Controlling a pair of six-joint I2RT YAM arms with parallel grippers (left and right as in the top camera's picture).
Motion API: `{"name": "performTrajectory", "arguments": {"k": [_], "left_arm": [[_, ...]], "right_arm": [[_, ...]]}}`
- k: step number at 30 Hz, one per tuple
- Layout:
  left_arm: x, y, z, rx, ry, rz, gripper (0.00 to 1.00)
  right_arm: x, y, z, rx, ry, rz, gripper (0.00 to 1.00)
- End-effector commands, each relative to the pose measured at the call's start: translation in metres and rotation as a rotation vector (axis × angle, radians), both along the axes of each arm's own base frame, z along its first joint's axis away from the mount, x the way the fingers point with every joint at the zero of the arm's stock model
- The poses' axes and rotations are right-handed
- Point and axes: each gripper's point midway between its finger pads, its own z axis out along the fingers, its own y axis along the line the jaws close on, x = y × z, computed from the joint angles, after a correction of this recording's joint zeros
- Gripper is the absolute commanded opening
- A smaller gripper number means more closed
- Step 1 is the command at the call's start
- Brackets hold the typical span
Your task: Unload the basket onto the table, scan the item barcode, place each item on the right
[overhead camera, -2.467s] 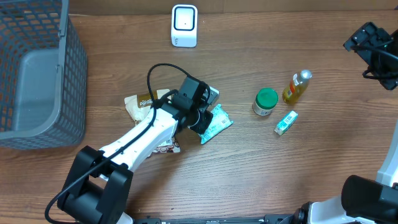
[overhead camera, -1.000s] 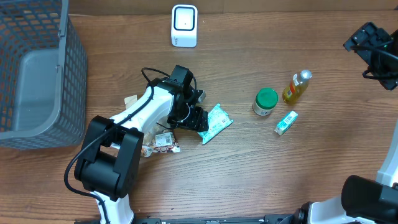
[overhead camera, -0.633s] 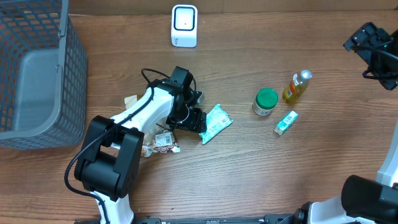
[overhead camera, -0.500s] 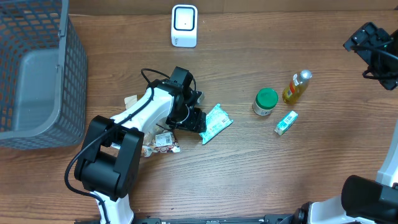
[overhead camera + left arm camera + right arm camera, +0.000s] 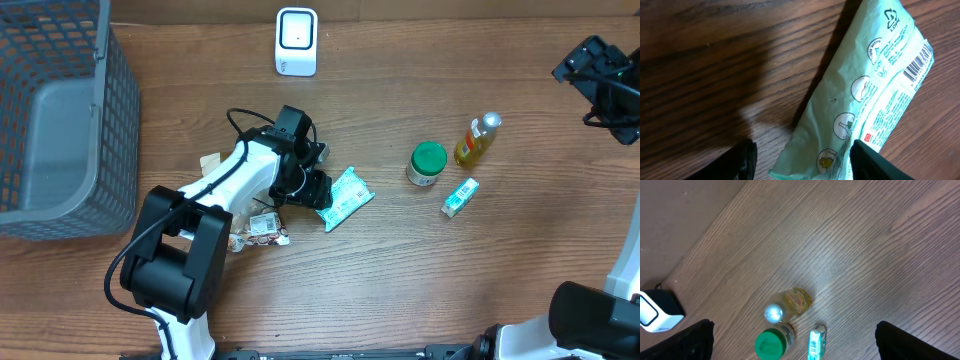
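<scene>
Green packet [image 5: 865,95] within spread left end effector [image 5: 802,151]

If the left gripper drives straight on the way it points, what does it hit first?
Most likely the green packet, lying on the table between the left gripper's open jaws; depth unclear.

Grey basket [image 5: 122,130], possibly oil bottle [image 5: 478,139]
</scene>
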Motion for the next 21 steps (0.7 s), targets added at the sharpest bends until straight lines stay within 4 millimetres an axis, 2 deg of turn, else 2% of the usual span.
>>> {"name": "performTrajectory", "arguments": {"k": [1,10,18,21], "left_arm": [[-0.0072,-0.0072,-0.0046,0.009,0.010,-0.017,0.59],[-0.0080,-0.0105,-0.0044,0.008,0.004,-0.026,0.52],[-0.0069,-0.0105,-0.0045,0.008,-0.001,-0.026,0.32],[-0.0070,-0.0106,-0.0044,0.008,0.000,-0.026,0.30]], "right_arm": [[0.0004,0.0000,0.0001,0.002,-0.003,0.004,1.00],[0.0004,0.0000,0.0001,0.002,-0.003,0.004,1.00],[0.0004,0.0000,0.0001,0.002,-0.003,0.004,1.00],[0.0004,0.0000,0.0001,0.002,-0.003,0.004,1.00]]}}
